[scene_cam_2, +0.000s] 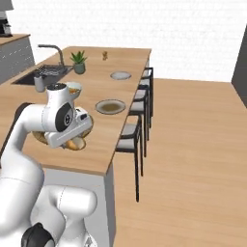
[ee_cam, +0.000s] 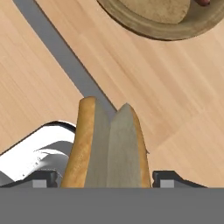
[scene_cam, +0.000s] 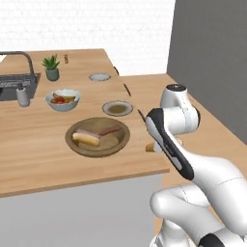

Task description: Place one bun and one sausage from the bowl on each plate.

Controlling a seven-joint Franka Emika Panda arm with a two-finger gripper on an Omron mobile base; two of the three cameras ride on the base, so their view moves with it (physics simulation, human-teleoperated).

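Wooden counter, kitchen sim. Jaws are clamped on a bun [ee_cam: 109,146], split side facing the hand camera, hanging past the counter edge just beside the bowl [scene_cam: 98,136]. So the robot's mid-carry on bun number one, probably. Bowl has another bun and two sausages [scene_cam: 110,130] left. Near plate [scene_cam: 117,108] has something brownish on it, too blurry to call; far plate [scene_cam: 100,76] looks bare. Gripper [scene_cam: 154,146] itself is mostly hidden behind the arm.

Wooden bowl [scene_cam: 77,144] on the counter [scene_cam: 38,164] holding a bun [scene_cam: 86,139] and two sausages [scene_cam: 109,130]; grey plate [scene_cam: 117,108] behind it; fruit bowl [scene_cam: 62,100] to its left.
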